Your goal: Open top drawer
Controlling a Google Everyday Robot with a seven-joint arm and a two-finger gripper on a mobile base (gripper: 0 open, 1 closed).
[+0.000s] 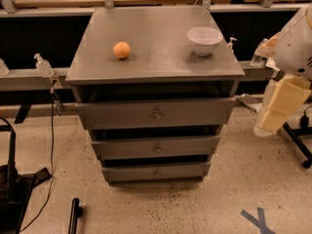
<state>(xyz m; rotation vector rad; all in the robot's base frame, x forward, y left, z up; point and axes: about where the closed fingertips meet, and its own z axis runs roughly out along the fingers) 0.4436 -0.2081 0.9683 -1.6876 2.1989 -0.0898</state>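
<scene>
The grey metal cabinet (156, 57) stands in the middle of the camera view with three drawers. The top drawer (122, 115), the widest, has a flat grey front and a small round knob (157, 114). It stands pulled out a little, with a dark gap above its front under the cabinet top. The two narrower drawers (156, 147) (156, 172) below also stand slightly out. My arm (285, 96), white and cream, hangs at the right edge, apart from the cabinet. My gripper is in view.
An orange (122, 49) and a white bowl (204, 40) sit on the cabinet top. A rail with small bottles (43, 65) runs behind. Cables and a black stand (12, 184) lie on the floor at left. A blue tape cross (258, 221) marks the floor at right.
</scene>
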